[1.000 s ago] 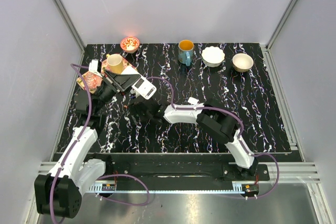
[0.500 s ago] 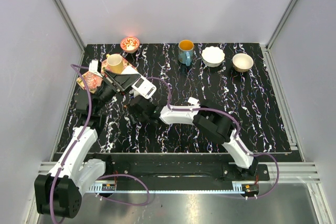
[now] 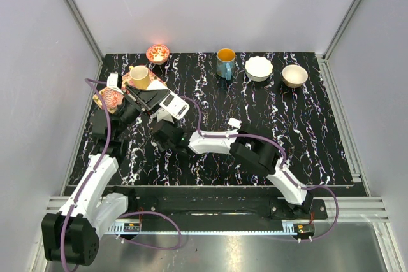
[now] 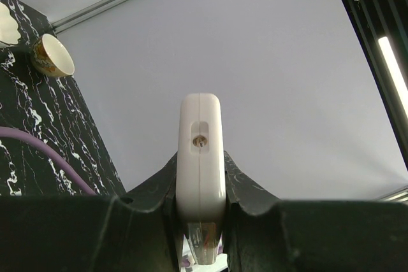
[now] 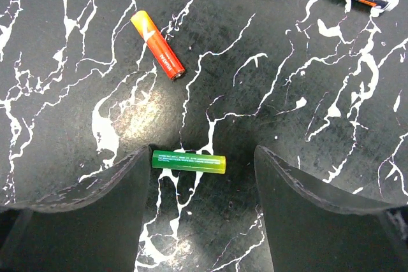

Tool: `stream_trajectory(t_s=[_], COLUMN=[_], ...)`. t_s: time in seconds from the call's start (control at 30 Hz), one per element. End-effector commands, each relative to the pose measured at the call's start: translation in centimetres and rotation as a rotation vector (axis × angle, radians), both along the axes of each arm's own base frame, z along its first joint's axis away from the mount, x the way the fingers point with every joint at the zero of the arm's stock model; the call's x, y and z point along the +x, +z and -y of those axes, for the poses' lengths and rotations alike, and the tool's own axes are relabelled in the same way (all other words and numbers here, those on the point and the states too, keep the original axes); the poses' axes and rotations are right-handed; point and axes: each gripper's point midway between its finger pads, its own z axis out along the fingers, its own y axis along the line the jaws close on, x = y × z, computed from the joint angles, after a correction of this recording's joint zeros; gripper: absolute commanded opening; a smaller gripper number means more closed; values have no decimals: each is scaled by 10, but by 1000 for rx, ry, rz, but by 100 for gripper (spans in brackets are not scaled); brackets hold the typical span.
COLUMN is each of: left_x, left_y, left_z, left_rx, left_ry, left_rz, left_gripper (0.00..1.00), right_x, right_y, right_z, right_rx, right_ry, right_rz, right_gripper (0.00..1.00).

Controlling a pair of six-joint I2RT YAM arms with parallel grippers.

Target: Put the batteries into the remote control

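The remote control (image 4: 200, 151) is clamped tight in the left gripper (image 4: 201, 179). Just this side of the remote, the green battery (image 5: 189, 162) is straddled end-to-end by the wide-open right gripper (image 5: 203, 158). If it's squeezed lengthwise, it could easily get popped out.

The left end effector (image 4: 201, 179) is clamped, the right end effector (image 5: 203, 157) spread.
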Motion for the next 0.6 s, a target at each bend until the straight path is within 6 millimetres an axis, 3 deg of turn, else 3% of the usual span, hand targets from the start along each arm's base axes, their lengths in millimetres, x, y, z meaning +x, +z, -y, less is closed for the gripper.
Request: stream_trajectory(t_s=[0.0,0.23,0.37,0.53,0.57], left_x=[-5,-5,-4,-3,-2], left_y=[15,13,11,11,10], left_z=[-5,-5,-5,-5,-5], left_rx=[-19,-17,-7,-5,-4], left_ry=[25,29,31,32,34], left_rz=[53,51,41,40,37], left_gripper=[0,0,0,0,0], right_x=[-18,-21,-21,-22,-21], right_y=[-30,-32,-32,-32,-23], right_z=[10,14,17,33,37], right_rx=[-106,-119,-119,-129,-119], right_ry=[21,19,5,-39,-52], right_rz=[-36,-44,-46,-42,-27], right_gripper=[70,58,41,28,27])
